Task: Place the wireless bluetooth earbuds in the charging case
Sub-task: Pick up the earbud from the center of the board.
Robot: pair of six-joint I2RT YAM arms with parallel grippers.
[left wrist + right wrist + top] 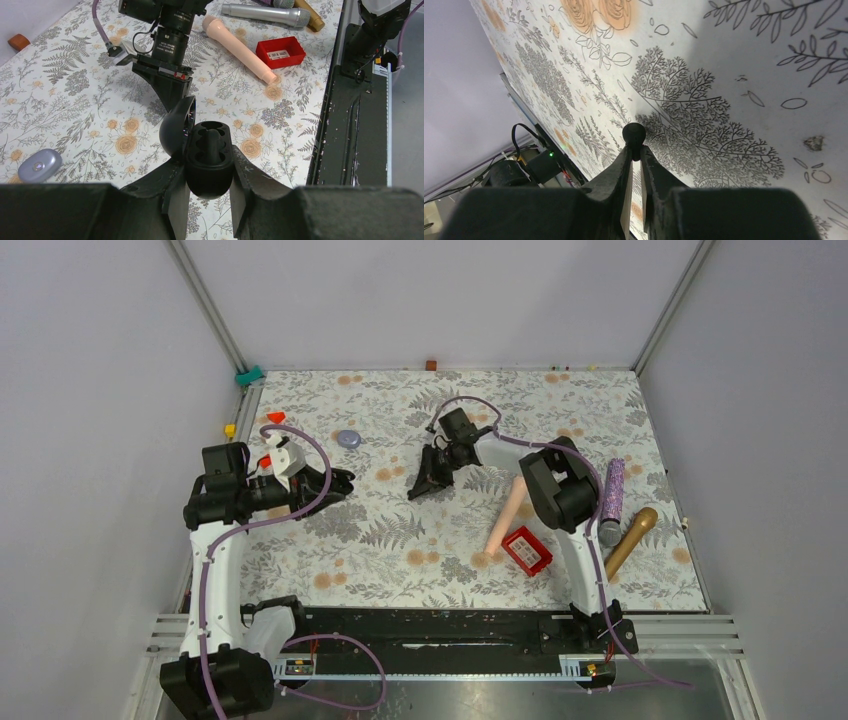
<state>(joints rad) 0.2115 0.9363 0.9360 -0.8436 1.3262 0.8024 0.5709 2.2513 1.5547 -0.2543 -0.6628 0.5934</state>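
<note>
Where the left gripper (pixel 209 171) grips narrow on the case (pixel 210 182), that item hangs over the left half of the table (pixel 420 545), about midway between its near and far edges. The lid (pixel 176 132) is swung open to one side, and the sockets (pixel 210 142) face up toward the wrist. Right gripper (pixel 634 152): tips pinched almost together on one bud (pixel 633 133), carried just above the table near its middle. Second bud: not located; the sockets are too dark to say whether one is filled. Governing relation: the case lies to the left of the bud-carrying gripper, near but apart. Its long axis runs roughly left to right, in line with the left fingers. The right gripper points down toward the tabletop from beyond the lid. Likely requirement: a short leftward carry by the right arm, bud lowered onto a socket.
</note>
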